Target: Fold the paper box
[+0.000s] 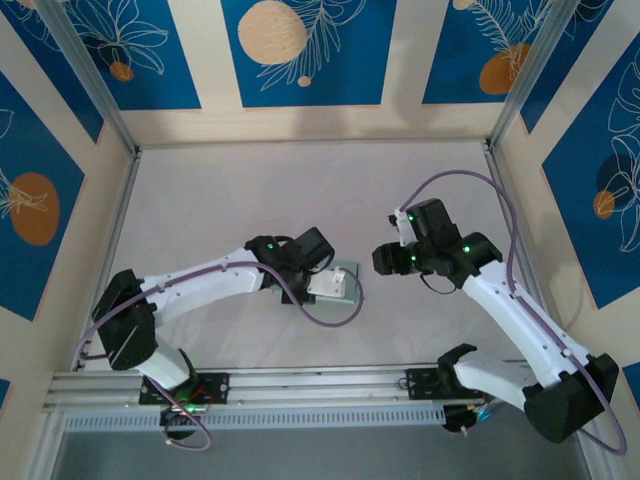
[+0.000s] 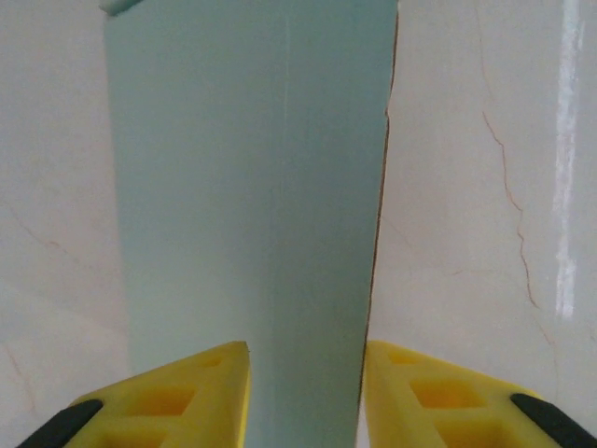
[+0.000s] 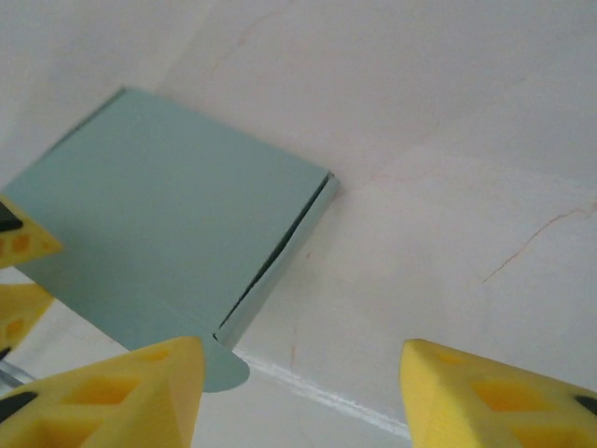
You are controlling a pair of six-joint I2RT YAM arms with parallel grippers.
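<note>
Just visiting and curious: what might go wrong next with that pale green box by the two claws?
The paper box has one side gaping, with a rounded tab sticking out; the open right gripper might crease that tab instead of tucking it. The left gripper is above the box's other end; squeezing could buckle the thin card.

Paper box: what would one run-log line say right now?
paper box: walls up, lid over, tab out | left claw: above its end, part open | right claw: open, nearby

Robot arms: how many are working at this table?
2. The left arm reaches from the near left to the paper box near the middle; the right arm reaches from the near right, ending just right of it.
</note>
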